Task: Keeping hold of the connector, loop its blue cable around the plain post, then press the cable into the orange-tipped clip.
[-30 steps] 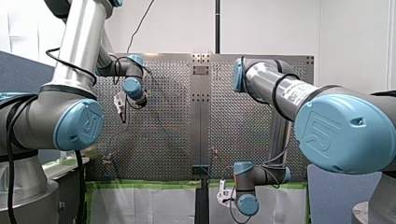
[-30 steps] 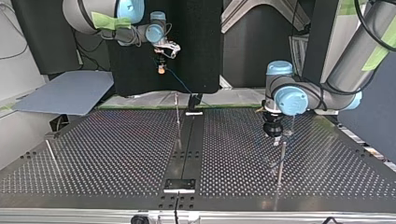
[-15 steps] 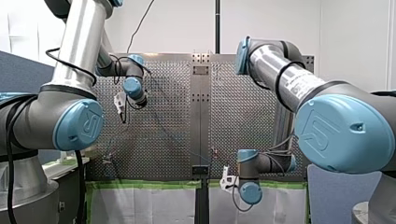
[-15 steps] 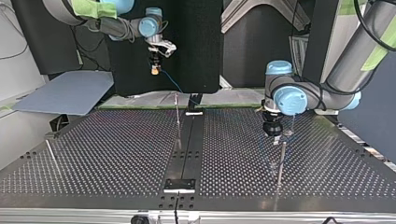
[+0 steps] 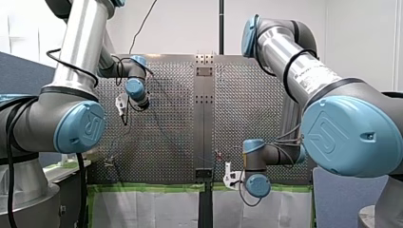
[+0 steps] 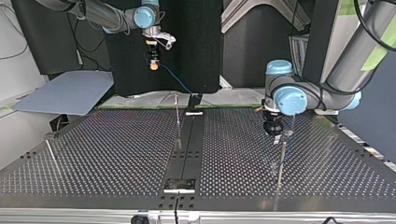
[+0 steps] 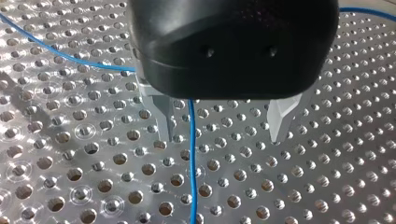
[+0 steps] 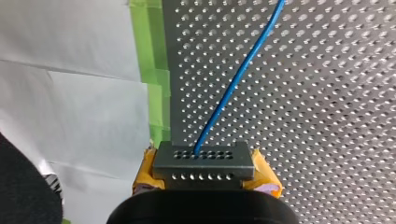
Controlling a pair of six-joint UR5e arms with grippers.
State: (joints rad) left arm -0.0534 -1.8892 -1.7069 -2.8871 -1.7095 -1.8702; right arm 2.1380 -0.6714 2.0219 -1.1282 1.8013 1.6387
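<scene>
Since the earlier frame, my right gripper (image 6: pixel 152 64) has risen and shifted left, in the upper left of the top view. Its yellow pads (image 8: pixel 264 176) are clamped on the connector (image 8: pixel 203 161), and the blue cable (image 8: pixel 238 79) leads off ahead. My left gripper (image 7: pixel 222 136) has its fingers apart with the cable between them, beside a post (image 6: pixel 281 161). Recommendation: keep tension light and carry the cable low round the post.

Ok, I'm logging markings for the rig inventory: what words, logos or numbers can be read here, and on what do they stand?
"UR": logo on my left arm's blue joint cap, front view.
"UR": the same logo on my right arm's blue joint cap, front view.
Printed label on my right arm's silver tube: dark lettering, too blurred to read.
Top view and both wrist views: no text.
</scene>
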